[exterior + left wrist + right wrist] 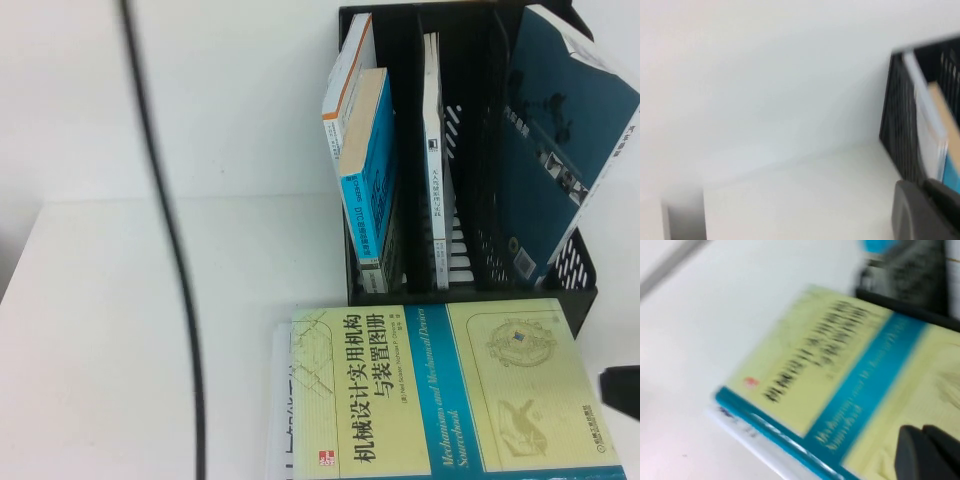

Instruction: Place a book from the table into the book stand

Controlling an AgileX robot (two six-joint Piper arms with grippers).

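You have the cyan-blue book (pixel 372 175) already standing in the black book stand (pixel 470 290), in its left-hand slot, leaning a little, with a white book with an orange stripe (pixel 345 85) just behind it in the same slot. A thin white book (pixel 433 160) stands upright in the next slot, and a large dark teal book (pixel 560 140) leans tilted in the right-hand slot.

Your left gripper (pixel 925 210) is shut, its fingers holding nothing. In the left wrist view the dark fingertips sit close to the stand's perforated side, with the pale page edges and a sliver of cyan cover just beyond them (the view there is blurred, so I cannot tell whether the fingers touch the stand). The white tabletop (pixel 120 340) spreads away to the fingers' other side. This gripper does not show in the high view; only a black cable (pixel 165 230) hangs across that picture's left half.

Your right gripper (pixel 927 452) hovers just off the right edge of the pale yellow-green book with a teal band (pixel 440 395), which lies flat on the tabletop just in front of the stand, on top of a white book. Its dark fingertips sit beside the cover's right edge, past the teal band from the Chinese title. These fingers are closed.
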